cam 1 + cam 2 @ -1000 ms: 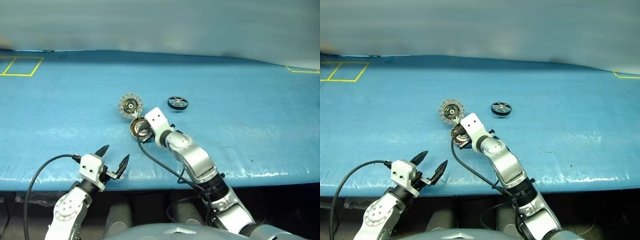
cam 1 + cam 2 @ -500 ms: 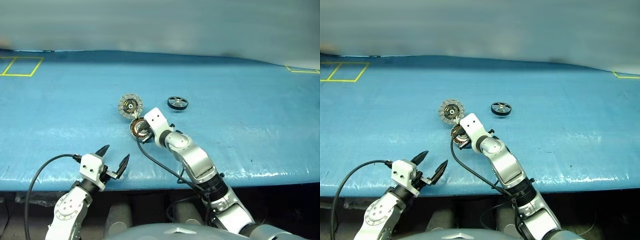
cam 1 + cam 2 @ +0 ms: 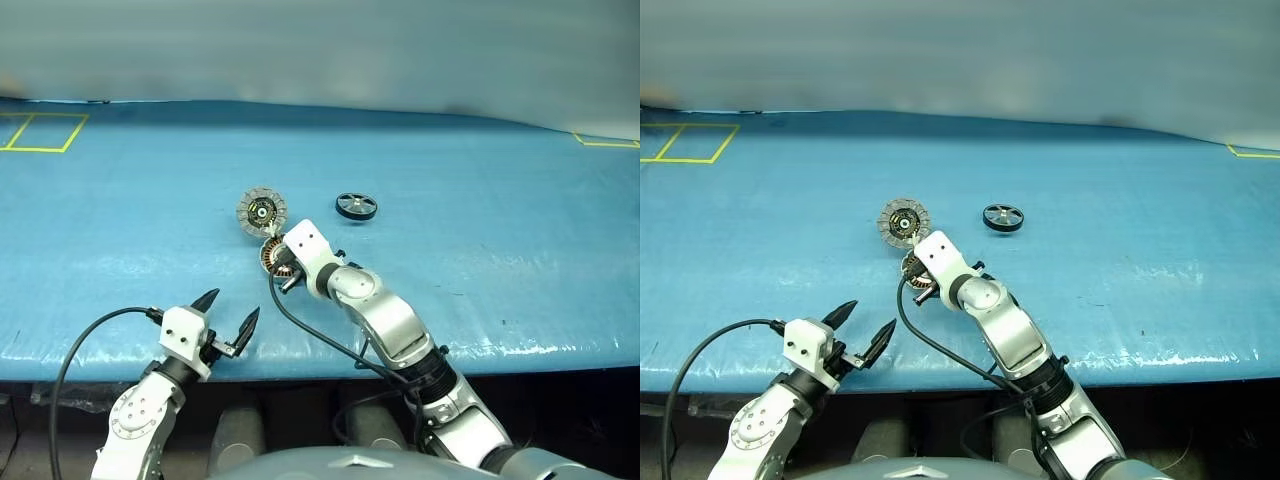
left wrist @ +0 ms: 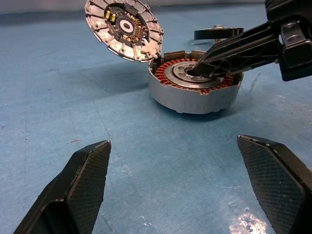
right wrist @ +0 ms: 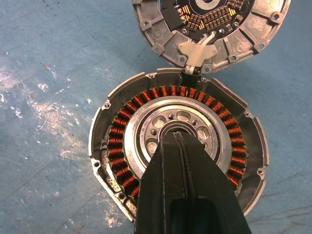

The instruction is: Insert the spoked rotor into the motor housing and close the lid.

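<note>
Resting on the blue table (image 3: 480, 270), the housing (image 4: 195, 92) is being touched at its hub by the closed fingers of the right gripper (image 5: 176, 141), the lid (image 4: 124, 29) is being held up open, the rotor (image 3: 356, 206) is being left well apart, and the left gripper (image 3: 227, 310) is being kept wide open near the table edge.

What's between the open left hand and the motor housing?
Only bare blue table. In the left wrist view nothing lies between the left hand and the motor housing.
</note>
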Robot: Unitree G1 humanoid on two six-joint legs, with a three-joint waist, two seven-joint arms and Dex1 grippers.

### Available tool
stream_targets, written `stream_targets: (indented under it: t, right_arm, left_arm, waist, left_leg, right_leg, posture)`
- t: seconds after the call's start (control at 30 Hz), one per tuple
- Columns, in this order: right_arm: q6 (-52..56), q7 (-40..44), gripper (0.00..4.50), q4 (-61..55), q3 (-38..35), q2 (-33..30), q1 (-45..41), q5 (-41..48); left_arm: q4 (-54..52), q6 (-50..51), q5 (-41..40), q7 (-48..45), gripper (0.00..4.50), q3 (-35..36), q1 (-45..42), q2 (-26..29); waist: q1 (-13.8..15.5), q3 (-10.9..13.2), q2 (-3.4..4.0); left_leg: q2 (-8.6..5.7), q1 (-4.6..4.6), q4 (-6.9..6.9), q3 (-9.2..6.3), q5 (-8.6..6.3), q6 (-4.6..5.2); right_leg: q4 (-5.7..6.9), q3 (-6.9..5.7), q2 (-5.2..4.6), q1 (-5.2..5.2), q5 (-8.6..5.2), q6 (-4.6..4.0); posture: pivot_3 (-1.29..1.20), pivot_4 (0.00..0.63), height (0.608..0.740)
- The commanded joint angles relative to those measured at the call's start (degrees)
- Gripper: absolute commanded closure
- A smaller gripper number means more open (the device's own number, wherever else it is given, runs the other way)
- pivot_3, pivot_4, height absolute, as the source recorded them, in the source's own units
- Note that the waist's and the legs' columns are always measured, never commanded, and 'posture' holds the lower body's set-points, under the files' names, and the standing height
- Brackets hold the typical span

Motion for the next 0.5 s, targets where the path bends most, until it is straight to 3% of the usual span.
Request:
stream_targets:
  t: [0.03,0.2,0.3,0.4,0.5]
  right_arm:
    - [1.7,2.6,4.49,-5.5,-3.7,0.6,-1.0,4.1]
    - [3.3,5.5,4.49,-6.9,-9.4,-3.0,-5.9,7.1]
    - [1.9,6.4,4.49,-0.8,-11.5,-7.3,-10.6,6.2]
    - [-0.8,7.0,3.93,8.0,-13.2,-9.8,-14.8,5.6]
    - [-3.9,5.8,2.97,16.1,-14.5,-10.0,-18.3,4.8]
  left_arm:
    - [-0.5,-0.8,-0.1,0.1,0.0,-0.1,-0.1,-0.2]
    - [-0.2,-0.7,-0.4,-0.3,0.0,-0.1,-0.4,0.0]
    - [0.1,-0.7,-0.4,-0.8,0.0,-0.2,-0.9,0.2]
    - [0.5,-0.9,-0.4,-1.1,0.0,-0.3,-1.3,0.3]
    - [0.8,-1.1,-0.4,-1.3,0.0,-0.4,-1.6,0.2]
  waist:
    - [0.0,0.0,0.02]
    - [0.0,0.1,0.06]
    - [0.0,0.1,0.06]
    - [0.0,0.1,0.06]
    - [-0.2,0.1,0.08]
  left_leg:
    - [0.0,-0.01,0.0,0.0,0.0,0.0]
    - [0.0,-0.03,0.01,0.0,0.0,0.0]
    - [-0.01,-0.03,0.04,0.0,0.0,0.0]
    - [-0.02,-0.02,0.02,0.01,0.0,0.0]
    - [-0.02,-0.03,-0.02,0.02,0.0,0.02]
  right_leg:
    - [0.0,0.0,0.0,-0.01,0.0,0.0]
    - [0.01,0.0,0.0,-0.02,0.0,0.01]
    - [0.0,0.0,0.0,0.0,0.01,0.01]
    - [0.0,0.0,0.01,0.0,0.01,0.0]
    - [0.0,0.0,0.02,-0.01,0.01,-0.03]
  posture:
    - [0.0,0.15,0.74]
    - [0.0,0.15,0.74]
    - [0.0,0.15,0.74]
    - [0.0,0.15,0.74]
    - [0.0,0.15,0.74]
